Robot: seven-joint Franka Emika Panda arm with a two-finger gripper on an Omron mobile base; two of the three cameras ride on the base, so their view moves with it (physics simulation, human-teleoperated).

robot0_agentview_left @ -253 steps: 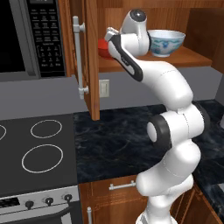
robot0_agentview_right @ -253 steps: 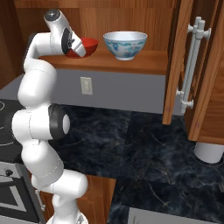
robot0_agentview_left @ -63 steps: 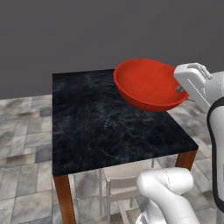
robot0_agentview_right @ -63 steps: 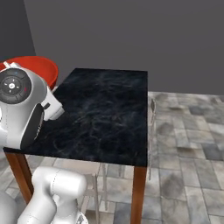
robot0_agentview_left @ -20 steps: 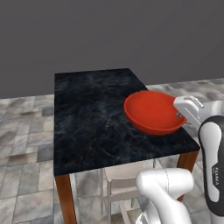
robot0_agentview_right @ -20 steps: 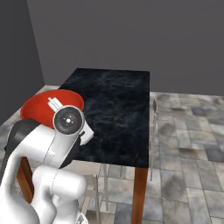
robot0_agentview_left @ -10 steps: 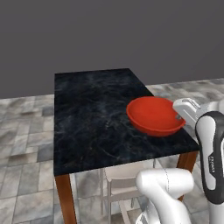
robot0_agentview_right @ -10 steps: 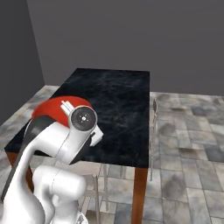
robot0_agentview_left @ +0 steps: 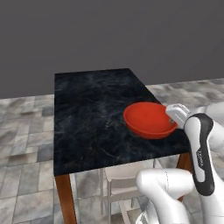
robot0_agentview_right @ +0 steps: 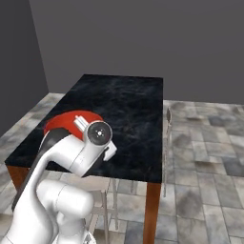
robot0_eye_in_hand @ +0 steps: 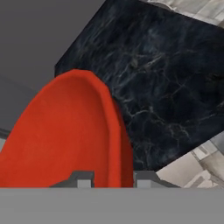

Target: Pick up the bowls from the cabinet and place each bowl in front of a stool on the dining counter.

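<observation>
- Pincer (robot0_eye_in_hand: 113, 178) of the white arm pinches the rim of the plain glossy red round bowl (robot0_agentview_left: 148, 119), one small dark fingertip (robot0_eye_in_hand: 83, 178) inside the rim and the other outside it, as the hand view shows.
- Seen from the left base view, the red bowl is held above the near right part of the rectangular dining counter with the black grey-veined marble top (robot0_agentview_left: 89, 118); the pincer (robot0_agentview_left: 174, 116) meets it at the bowl's right-hand rim, so the bowl reaches leftward from the fingers over the marble.
- The bowl's underside is not touching the marble; it is held up in the air, clearly above the top.
- Bowl opening faces upward, roughly level in the left base view.
- From the right base view, the red bowl (robot0_agentview_right: 64, 121) is near the counter's (robot0_agentview_right: 124, 105) near left corner, partly hidden behind the white wrist of the arm.
- Hand view looks along the bowl's (robot0_eye_in_hand: 65, 135) rim edge-on, with the black marble (robot0_eye_in_hand: 166, 83) spreading out beyond it.
- Pale beige stool seat on thin grey legs (robot0_agentview_left: 124, 173) stands tucked under the near edge of the counter, below the bowl's side of the top.
- Reddish-brown wooden leg (robot0_agentview_left: 64, 199) carries the counter's near left corner.
- Grey tiled floor (robot0_agentview_right: 205, 143) surrounds the counter.
</observation>
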